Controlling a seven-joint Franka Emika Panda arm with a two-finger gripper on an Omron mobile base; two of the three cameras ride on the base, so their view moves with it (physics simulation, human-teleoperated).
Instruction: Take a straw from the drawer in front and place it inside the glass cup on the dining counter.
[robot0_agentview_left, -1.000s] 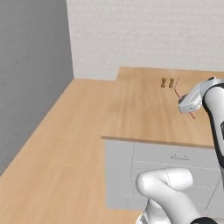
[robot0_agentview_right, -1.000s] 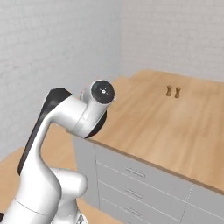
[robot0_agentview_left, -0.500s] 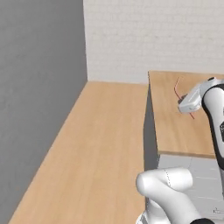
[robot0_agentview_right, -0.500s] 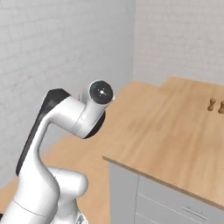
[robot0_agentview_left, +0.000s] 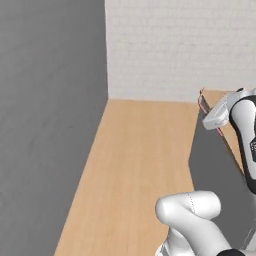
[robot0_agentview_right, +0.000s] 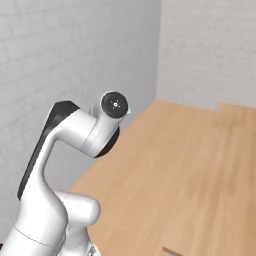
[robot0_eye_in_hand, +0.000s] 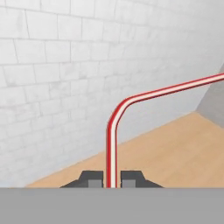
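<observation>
My fingers are pinching the straw, held up in the air.

In the hand view my gripper (robot0_eye_in_hand: 111, 180) is clamping both tips tight on the red-and-white straw (robot0_eye_in_hand: 113, 131), which is rising straight from between them and then bending off toward the right edge. Beyond it a white brick wall (robot0_eye_in_hand: 57, 78) is meeting a wooden floor (robot0_eye_in_hand: 175, 148). In the left base view the straw is showing as a thin red line by my hand, above a wooden worktop (robot0_agentview_left: 216, 96).

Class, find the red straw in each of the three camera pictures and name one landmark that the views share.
Left base view: the straw shows at the right edge, sticking up from the white hand.
Right base view: I cannot make it out.
Hand view: straw at centre, rising from between the fingers, bending right.
Shared landmark: the white brick wall.
</observation>
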